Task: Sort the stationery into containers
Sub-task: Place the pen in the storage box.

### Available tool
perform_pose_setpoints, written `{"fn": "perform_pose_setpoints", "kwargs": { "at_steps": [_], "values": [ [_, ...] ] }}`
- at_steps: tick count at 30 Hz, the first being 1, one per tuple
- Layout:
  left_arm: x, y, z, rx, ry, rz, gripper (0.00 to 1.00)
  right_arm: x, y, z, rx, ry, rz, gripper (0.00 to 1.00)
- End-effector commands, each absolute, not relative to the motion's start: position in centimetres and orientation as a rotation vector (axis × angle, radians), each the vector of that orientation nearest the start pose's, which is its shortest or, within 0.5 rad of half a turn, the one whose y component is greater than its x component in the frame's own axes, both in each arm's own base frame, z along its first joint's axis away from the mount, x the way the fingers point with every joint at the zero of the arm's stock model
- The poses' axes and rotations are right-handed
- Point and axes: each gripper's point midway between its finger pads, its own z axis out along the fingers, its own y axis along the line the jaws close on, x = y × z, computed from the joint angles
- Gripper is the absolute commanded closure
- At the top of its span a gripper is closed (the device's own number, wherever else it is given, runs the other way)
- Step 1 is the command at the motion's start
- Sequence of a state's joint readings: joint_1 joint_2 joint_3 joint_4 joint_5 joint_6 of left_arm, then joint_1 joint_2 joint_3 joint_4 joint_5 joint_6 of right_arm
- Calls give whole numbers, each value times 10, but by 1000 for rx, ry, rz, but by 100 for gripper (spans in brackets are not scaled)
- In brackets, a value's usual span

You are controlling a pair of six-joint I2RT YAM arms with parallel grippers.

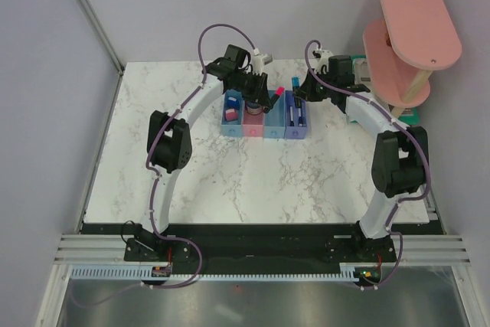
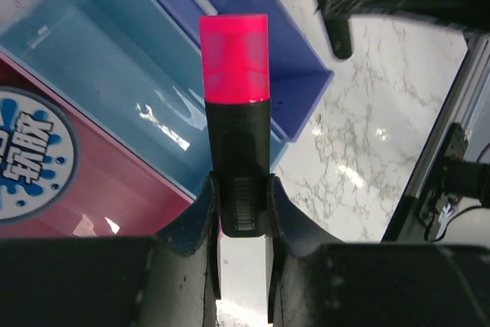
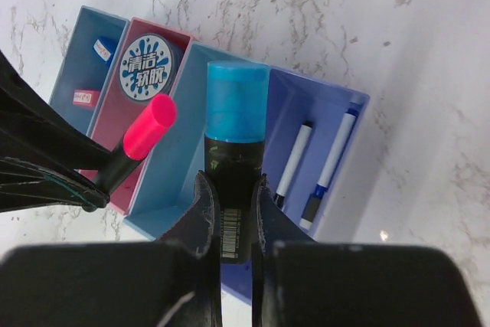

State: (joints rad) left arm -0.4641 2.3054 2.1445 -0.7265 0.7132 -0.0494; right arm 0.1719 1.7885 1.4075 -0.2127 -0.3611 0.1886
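Observation:
My left gripper (image 2: 241, 204) is shut on a black highlighter with a pink end (image 2: 234, 97) and holds it over the light blue third tray (image 2: 99, 59). My right gripper (image 3: 233, 212) is shut on a black highlighter with a blue end (image 3: 237, 112) above the third tray (image 3: 187, 128) and the violet tray (image 3: 344, 105). The violet tray holds two thin pens (image 3: 329, 160). The round blue pot (image 3: 145, 67) lies in the pink tray. Small erasers (image 1: 230, 115) lie in the first blue tray. Both grippers (image 1: 266, 99) (image 1: 297, 97) meet over the tray row (image 1: 264, 129).
The pink two-tier shelf (image 1: 409, 44) stands at the back right, with a green tray (image 1: 360, 65) beside it. Grey walls close in the white marble table (image 1: 253, 181). The two arms are close together over the trays.

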Motion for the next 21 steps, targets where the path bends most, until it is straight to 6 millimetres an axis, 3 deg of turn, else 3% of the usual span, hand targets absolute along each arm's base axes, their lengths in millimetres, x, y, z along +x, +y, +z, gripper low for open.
{"fn": "perform_pose_setpoints", "kwargs": {
  "at_steps": [1,8,18,21],
  "values": [
    [473,-362,173,676,2220,-1072,98,498,189,188,-228,2077,751,100],
    [482,-361,155,641,2256,-1038,98,502,216,166,-258,2095,807,100],
    [483,-361,145,639,2271,-1031,98,498,228,155,-285,2109,815,100],
    [482,-361,142,645,2275,-1032,93,496,230,155,-300,2108,809,96]
  ]
}}
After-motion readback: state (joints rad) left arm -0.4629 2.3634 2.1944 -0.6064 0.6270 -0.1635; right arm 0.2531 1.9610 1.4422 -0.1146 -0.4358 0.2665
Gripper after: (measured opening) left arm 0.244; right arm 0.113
